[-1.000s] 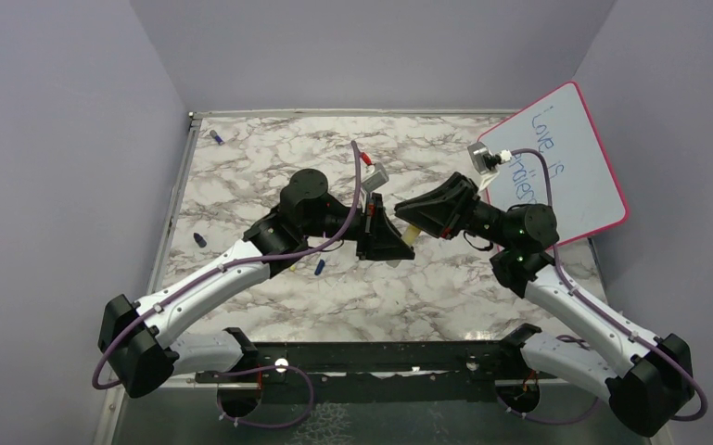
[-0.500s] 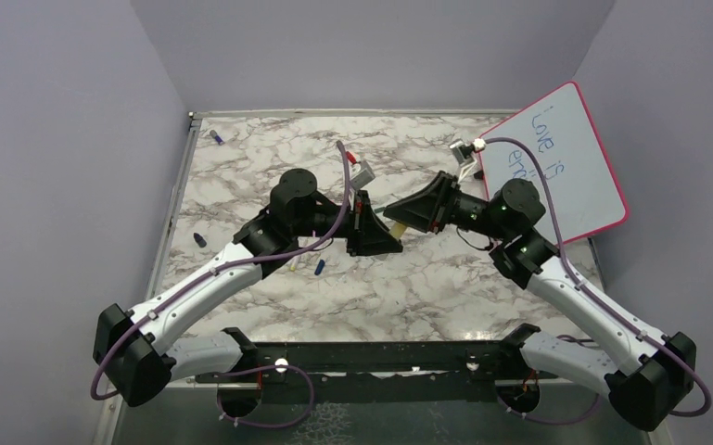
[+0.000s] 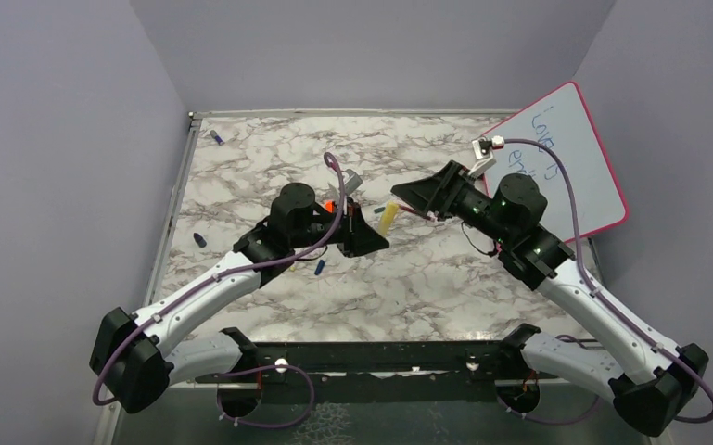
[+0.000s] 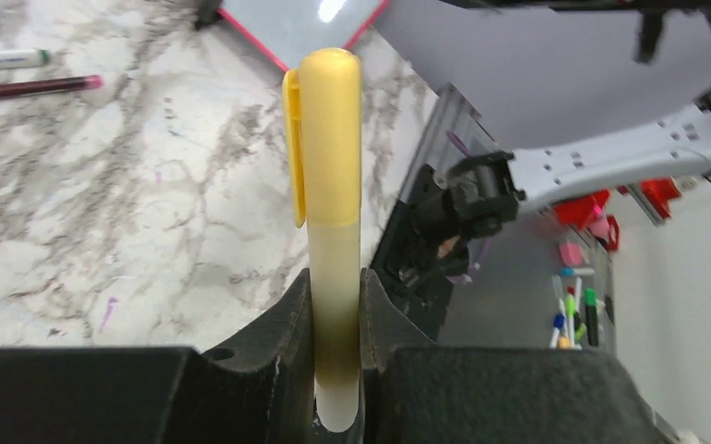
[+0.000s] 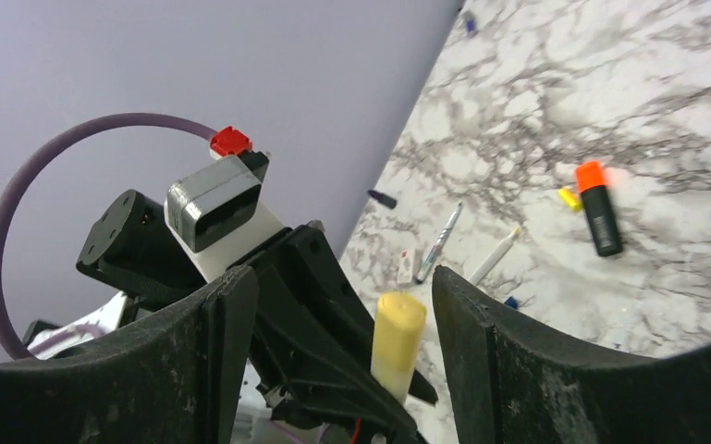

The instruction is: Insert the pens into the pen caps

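Observation:
My left gripper is shut on a pale-bodied pen that points away from it. A yellow pen cap with a clip sits on that pen's far end. From above, the capped pen sticks out of the left gripper toward the right gripper. My right gripper is open, its fingers on either side of the yellow-capped pen and apart from it. Loose on the table are a blue-tipped pen, a white pen, a dark red pen and small blue caps.
A black highlighter with an orange end lies beside a small yellow cap. The pink-framed whiteboard leans at the back right. Blue caps lie at the far left corner and the left edge. Purple walls enclose the table.
The right gripper has opened and drawn back from the yellow cap. The left gripper, still holding the pen, has shifted slightly left.

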`<move>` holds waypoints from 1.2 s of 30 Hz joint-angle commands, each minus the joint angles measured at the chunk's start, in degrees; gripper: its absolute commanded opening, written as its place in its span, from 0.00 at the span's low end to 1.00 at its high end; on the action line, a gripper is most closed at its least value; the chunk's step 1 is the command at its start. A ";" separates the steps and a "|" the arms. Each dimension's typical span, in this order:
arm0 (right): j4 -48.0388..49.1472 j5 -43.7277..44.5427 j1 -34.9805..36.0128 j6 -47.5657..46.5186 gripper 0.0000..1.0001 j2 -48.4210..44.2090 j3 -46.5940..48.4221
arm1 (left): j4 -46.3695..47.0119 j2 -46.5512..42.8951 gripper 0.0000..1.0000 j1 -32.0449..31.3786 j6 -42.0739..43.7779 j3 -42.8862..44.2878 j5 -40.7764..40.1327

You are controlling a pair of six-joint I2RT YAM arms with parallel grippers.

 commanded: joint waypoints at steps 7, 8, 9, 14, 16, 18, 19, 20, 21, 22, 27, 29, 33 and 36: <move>-6.04 16.83 0.20 -3.46 0.74 -7.54 -7.81 | -8.21 12.40 0.00 13.25 -5.74 4.95 -24.51; -6.70 17.43 0.20 -3.51 0.74 -7.59 -8.25 | -8.77 14.39 0.00 15.11 -6.02 5.63 -25.28; -7.44 17.83 0.21 -3.63 0.74 -7.60 -8.60 | -9.12 16.32 0.00 17.08 -6.67 6.10 -25.74; -11.17 19.18 0.18 -3.75 0.73 -7.18 -10.19 | -9.42 25.18 0.00 24.92 -6.08 9.02 -29.53; -11.30 19.46 0.22 -3.46 0.73 -7.15 -11.52 | -10.86 29.22 0.00 27.13 -5.46 10.89 -31.39; -11.36 18.91 0.16 -3.67 0.73 -6.83 -12.46 | -10.71 32.72 0.00 29.22 -5.42 12.38 -31.49; -11.40 18.67 0.19 -3.76 0.73 -6.50 -12.90 | -10.48 34.22 0.00 29.79 -5.54 13.02 -31.69; -11.47 18.49 0.19 -3.93 0.73 -5.97 -13.19 | -10.39 35.57 0.00 30.25 -5.54 13.77 -31.59; -11.76 18.24 0.16 -4.07 0.73 -5.34 -13.22 | -10.48 36.88 0.00 30.51 -5.30 14.82 -31.55; -12.16 17.78 0.21 -4.17 0.73 -4.56 -13.00 | -10.87 38.18 0.00 30.69 -5.02 15.82 -31.79; -13.72 15.56 0.20 -3.92 0.73 -2.38 -11.87 | -13.61 43.16 0.04 31.05 -2.59 20.93 -33.51; -14.50 15.53 0.21 -4.00 0.72 -2.27 -11.68 | -14.71 43.91 0.05 31.08 -2.55 21.97 -34.50; -16.46 15.56 0.16 -4.56 0.71 -1.83 -10.73 | -15.73 44.45 0.11 31.10 -2.78 21.85 -35.56; -16.01 12.08 0.18 -7.20 0.63 -1.25 -10.09 | -15.77 44.38 0.15 31.13 -2.18 20.66 -38.13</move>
